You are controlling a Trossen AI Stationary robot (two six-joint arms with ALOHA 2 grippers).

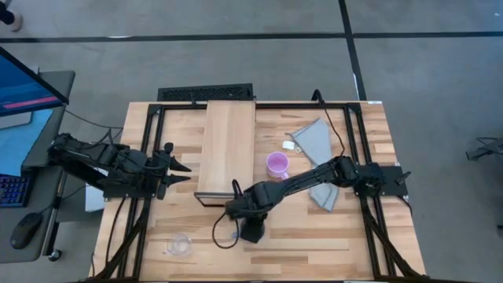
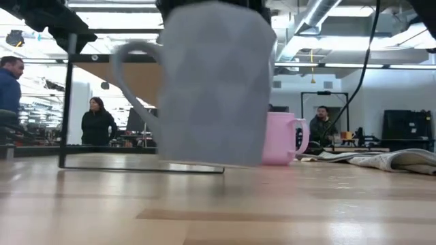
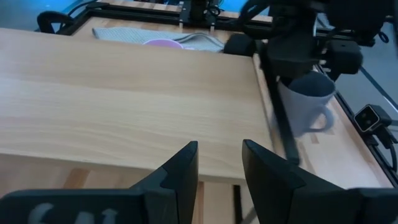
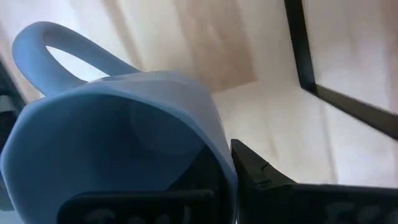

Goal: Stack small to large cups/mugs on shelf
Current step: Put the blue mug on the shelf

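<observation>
My right gripper (image 1: pixel 251 226) reaches to the table's near middle, just past the shelf's near end, and is shut on the grey-blue mug (image 2: pixel 208 85), which also shows in the left wrist view (image 3: pixel 308 106). The lilac mug (image 1: pixel 277 163) stands upright on the table right of the light-wood shelf (image 1: pixel 225 145). The small clear cup (image 1: pixel 179 245) sits near the table's near left corner. My left gripper (image 3: pixel 219 165) hovers open at the shelf's left side (image 1: pixel 177 169). My right gripper holds the grey-blue mug by its rim wall (image 4: pixel 217 155), on the side opposite the handle (image 4: pixel 43 43). One finger is inside the mug and one finger (image 4: pixel 267 180) is outside. The fingers come from above. The mug hangs lifted clear of the table, slightly tilted.
Grey cloths (image 1: pixel 318 141) lie on the table's right part, under the right arm. The shelf stands on black legs (image 2: pixel 68 102) with open room beneath. A black frame (image 1: pixel 149 157) borders the table. People stand in the room behind the table (image 2: pixel 97 119).
</observation>
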